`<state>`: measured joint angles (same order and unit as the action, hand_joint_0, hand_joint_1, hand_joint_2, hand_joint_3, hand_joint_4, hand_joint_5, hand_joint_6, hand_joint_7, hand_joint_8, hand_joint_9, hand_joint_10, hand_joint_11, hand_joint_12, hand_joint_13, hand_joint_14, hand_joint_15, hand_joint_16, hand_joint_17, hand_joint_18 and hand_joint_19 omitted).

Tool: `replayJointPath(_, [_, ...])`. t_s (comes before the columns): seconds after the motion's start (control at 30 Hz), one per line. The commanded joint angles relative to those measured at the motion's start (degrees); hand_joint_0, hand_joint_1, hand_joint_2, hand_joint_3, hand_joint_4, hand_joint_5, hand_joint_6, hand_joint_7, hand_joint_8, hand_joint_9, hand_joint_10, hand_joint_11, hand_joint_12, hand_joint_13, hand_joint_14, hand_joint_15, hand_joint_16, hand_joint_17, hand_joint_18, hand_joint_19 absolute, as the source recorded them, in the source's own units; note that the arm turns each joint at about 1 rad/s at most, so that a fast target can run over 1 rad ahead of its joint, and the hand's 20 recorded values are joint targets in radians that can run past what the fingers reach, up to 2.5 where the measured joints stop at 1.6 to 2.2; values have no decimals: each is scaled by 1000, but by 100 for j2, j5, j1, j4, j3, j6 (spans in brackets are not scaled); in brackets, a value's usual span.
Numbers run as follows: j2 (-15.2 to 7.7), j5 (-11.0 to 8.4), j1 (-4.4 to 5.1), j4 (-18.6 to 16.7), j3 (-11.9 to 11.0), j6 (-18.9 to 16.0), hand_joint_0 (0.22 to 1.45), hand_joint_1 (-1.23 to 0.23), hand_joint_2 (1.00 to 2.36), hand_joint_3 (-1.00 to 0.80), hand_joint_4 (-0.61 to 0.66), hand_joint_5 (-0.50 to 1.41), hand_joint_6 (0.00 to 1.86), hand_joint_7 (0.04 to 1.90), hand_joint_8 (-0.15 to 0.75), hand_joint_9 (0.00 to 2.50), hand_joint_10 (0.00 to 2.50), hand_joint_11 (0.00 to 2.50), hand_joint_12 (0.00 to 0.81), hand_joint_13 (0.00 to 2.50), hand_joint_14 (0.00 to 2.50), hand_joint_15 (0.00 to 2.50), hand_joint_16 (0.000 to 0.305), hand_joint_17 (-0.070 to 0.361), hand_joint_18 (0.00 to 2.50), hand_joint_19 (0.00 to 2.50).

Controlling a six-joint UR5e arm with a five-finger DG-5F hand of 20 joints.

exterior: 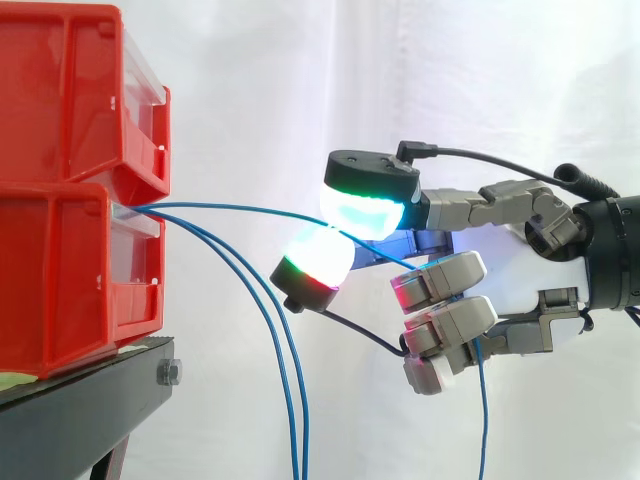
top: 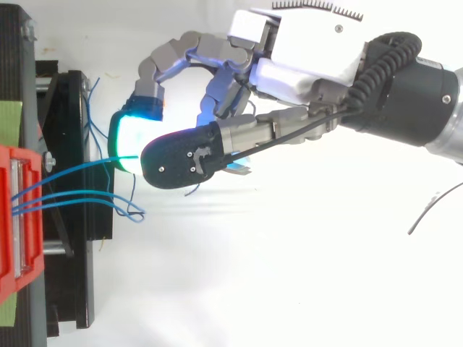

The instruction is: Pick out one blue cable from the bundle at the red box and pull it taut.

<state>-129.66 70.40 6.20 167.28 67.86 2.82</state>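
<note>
The hand (exterior: 530, 262) had two glowing pads (exterior: 362, 212) pinched on one blue cable (exterior: 230, 206), the other fingers loosely curled. That cable ran nearly straight to the lower red box (exterior: 60, 280), while two others (exterior: 299, 450) drooped. Thin, light, limp and probably slick, it called for a firm pinch on the free span.

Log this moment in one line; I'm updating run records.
hand: shut on blue cable; span to red box: slightly bowed; other cables: hanging
</note>
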Motion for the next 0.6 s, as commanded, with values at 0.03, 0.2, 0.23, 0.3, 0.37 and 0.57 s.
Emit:
replayJointPath(0.03, [2, 9, 4, 50, -1, -18, 715, -783, 1026, -1, -305, -147, 978, 1210, 224, 1384, 419, 1508, 280, 1459, 59, 1643, 45, 100, 1009, 938])
replayJointPath(0.2, [-6, 123, 22, 111, -1, -89, 712, -793, 1022, 12, -294, -138, 978, 1160, 236, 1435, 409, 1539, 286, 1496, 65, 1654, 46, 104, 1057, 941])
replayJointPath(0.23, [2, 167, 22, 129, -1, -106, 694, -794, 1021, -15, -260, -139, 977, 1098, 238, 1438, 414, 1537, 297, 1509, 57, 1659, 47, 107, 1072, 934])
replayJointPath(0.3, [2, 255, 30, 147, -1, -150, 672, -789, 1020, -71, -181, -144, 966, 1087, 237, 1444, 404, 1540, 301, 1512, 66, 1645, 48, 109, 1077, 946])
replayJointPath(0.37, [2, 308, 30, 164, -1, -194, 634, -754, 1021, -179, -84, -152, 957, 1020, 220, 1432, 355, 1560, 280, 1492, 42, 1672, 46, 103, 1033, 975])
replayJointPath(0.57, [2, 290, 39, 191, -1, -212, 616, -698, 1014, -336, 3, -155, 941, 978, 223, 1405, 348, 1536, 281, 1482, 30, 1645, 45, 101, 995, 979])
